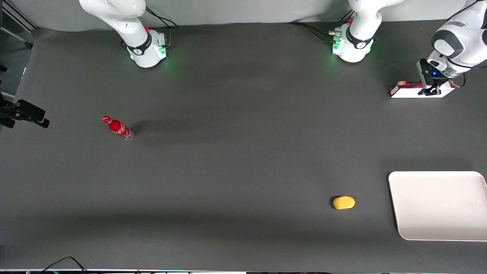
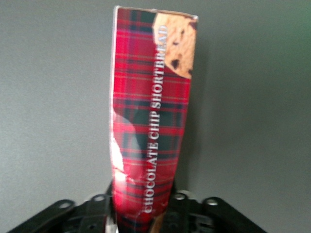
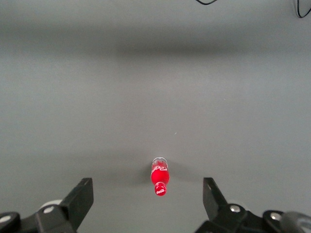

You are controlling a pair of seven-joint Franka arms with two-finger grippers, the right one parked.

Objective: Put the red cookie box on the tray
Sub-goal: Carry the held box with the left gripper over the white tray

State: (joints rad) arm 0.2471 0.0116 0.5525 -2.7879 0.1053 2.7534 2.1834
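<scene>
We read "CHOCOLATE CHIP SHORTBREAD" in white down the red tartan face of the red cookie box [image 2: 150,121], beside a cookie picture. Our gripper [image 1: 432,90] has its fingers [image 2: 99,208] closed narrow on the box's broad sides. The box stands on edge on the bench [image 1: 243,160], well apart from the tray [image 1: 437,205], farther from the front camera.
</scene>
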